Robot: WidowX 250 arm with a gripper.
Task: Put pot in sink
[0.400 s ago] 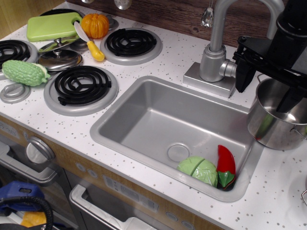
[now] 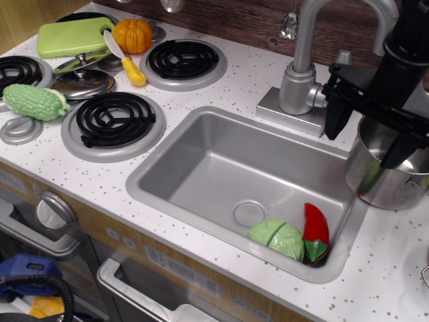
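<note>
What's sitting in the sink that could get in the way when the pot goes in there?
The pot stands on the counter right of the sink, with the gripper over it. A green cabbage and a red pepper lie in the basin's near right corner. The rest of the basin shows nothing.

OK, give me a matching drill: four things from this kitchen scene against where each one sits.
Things:
1. pot
2. red pepper
3. orange pumpkin
4. faucet

Places:
A. back of the stove, beside the green cutting board
B. inside the sink, near the drain
C. behind the sink
D. counter right of the sink, under the gripper

Pairs: 1-D, 2-B, 3-A, 4-C
</note>
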